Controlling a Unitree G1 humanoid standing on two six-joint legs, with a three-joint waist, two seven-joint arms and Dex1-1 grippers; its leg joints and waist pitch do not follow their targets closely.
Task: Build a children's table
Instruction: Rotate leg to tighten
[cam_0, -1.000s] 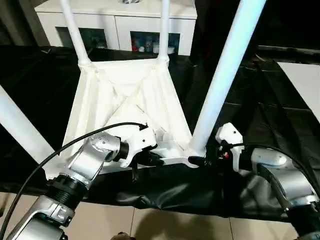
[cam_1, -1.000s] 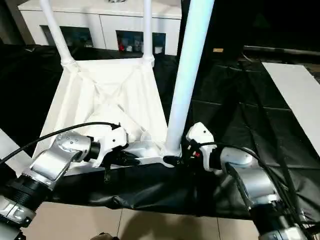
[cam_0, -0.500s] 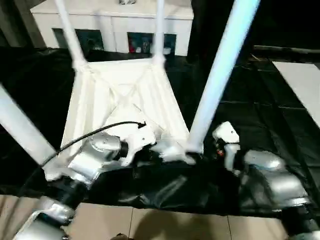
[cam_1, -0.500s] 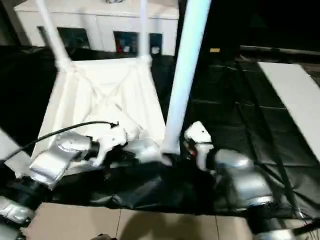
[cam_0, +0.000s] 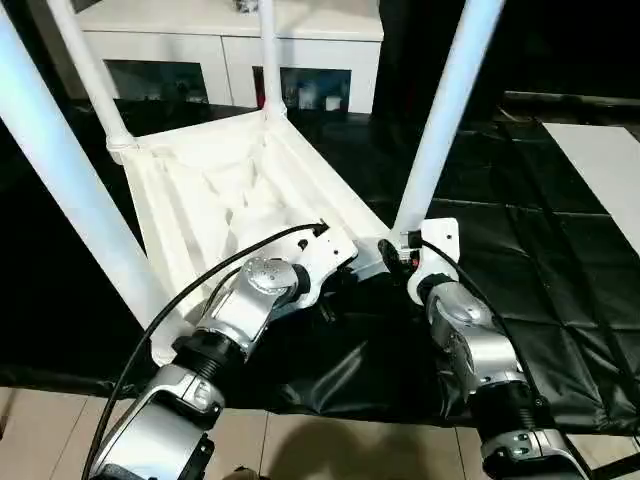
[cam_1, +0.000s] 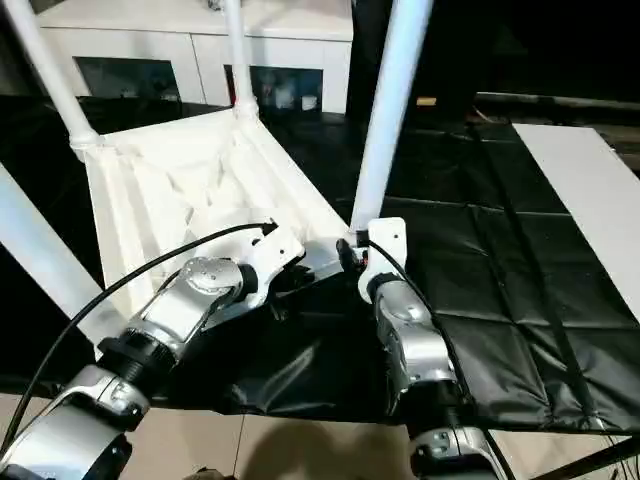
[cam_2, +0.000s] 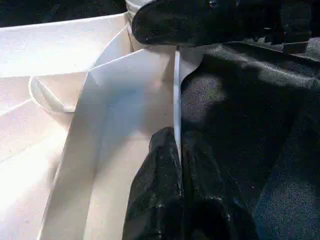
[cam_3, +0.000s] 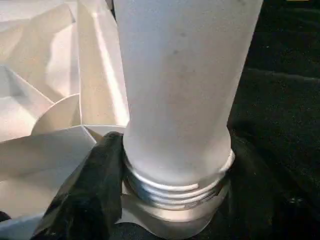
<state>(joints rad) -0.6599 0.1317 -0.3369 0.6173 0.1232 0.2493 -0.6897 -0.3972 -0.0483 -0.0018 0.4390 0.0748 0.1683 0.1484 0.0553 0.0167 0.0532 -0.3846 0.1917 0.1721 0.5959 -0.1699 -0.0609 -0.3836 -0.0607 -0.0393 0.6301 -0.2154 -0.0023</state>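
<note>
Tabletop (cam_0: 200, 190) lies upside down; left end effector (cam_2: 177, 150) pinches its thin edge (fingers nearly together), right end effector (cam_3: 170, 165) clasps a leg (cam_0: 440, 110) at its base.

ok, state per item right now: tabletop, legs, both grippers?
white plastic ribbed tabletop: upside down on the black-draped work table.
four white tapered tube legs: standing up from the corner sockets; threads exposed at the near right one.
left gripper: shut on the tabletop's thin near edge.
right gripper: fingers around the near right leg's base.
</note>
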